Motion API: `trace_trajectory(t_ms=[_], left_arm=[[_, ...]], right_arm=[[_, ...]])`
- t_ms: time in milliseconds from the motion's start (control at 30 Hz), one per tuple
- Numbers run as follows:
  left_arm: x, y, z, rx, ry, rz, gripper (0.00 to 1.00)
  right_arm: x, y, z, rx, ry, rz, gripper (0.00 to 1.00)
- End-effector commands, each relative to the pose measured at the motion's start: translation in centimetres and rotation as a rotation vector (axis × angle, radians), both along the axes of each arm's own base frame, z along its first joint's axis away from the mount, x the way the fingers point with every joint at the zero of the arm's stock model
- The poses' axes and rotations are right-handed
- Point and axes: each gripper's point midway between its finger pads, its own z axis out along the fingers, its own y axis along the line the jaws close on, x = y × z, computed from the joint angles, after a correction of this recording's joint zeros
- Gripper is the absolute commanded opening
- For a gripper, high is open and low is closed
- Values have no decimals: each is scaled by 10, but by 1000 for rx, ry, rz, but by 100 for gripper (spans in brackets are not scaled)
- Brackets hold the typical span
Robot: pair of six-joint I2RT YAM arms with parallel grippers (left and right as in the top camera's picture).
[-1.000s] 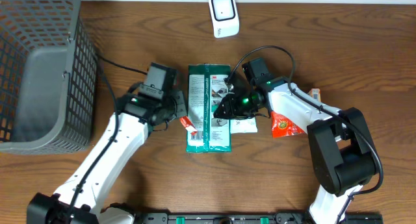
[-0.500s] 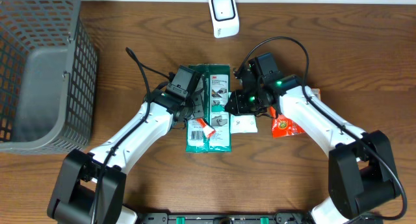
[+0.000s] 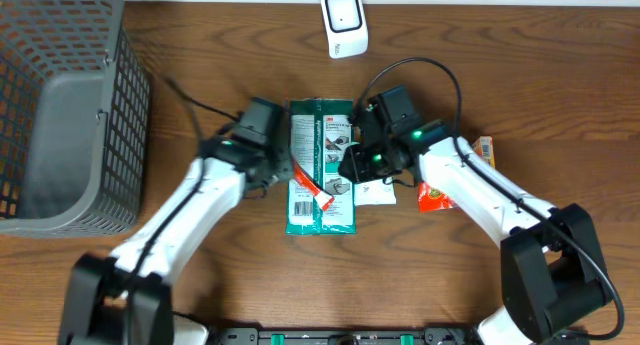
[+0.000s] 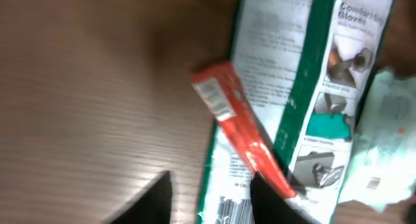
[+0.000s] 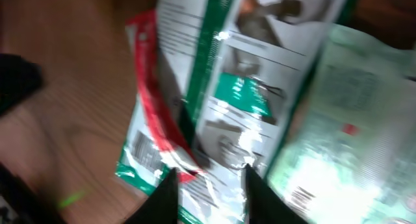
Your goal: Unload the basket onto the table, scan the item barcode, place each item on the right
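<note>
The slim red packet (image 3: pixel 312 188) is seen lying slantwise across the green glove pack (image 3: pixel 305 135) on the tabletop (image 3: pixel 450 285). It is judged light and crinkly, best pinched away from its labelled end. The left tool (image 4: pixel 211 185) is held narrowly apart, empty; whether the right tool (image 5: pixel 209 185) is gripping cannot be told.

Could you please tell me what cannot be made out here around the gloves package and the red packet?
- Barcode on the gloves package: left wrist view, motion-blurred and cut off by the bottom edge.
- Print on the red packet: blurred in both wrist views, too small overhead.
- Whether the right gripper grips anything: blurred in its own view, hidden overhead by the arm.
</note>
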Motion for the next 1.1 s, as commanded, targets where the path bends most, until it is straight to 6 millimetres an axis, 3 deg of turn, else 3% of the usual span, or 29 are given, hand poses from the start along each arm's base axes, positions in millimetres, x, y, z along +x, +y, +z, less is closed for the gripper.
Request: trace_trajectory(t_ms=[0,67,300,700,867,1067], left_arm=[[11,32,33,22,-78,53,26],[11,49,32,33,-61,97,25],[10,84,24,57,-25,164,29],[9,86,24,64,-24,153,29],[9,86,24,64,-24,153,29],[9,86,24,64,-24,153,30]], right_arm=[[-5,23,10,41,-21,9,13],[-5,34,13,61,-39,15,6],[-1,65,14,116,-94,43,4],[-21,78,-34,71,21,78,1],[-24,66,-51,-51,6,53,1],[-29,58,-59,-107,26,10,1]])
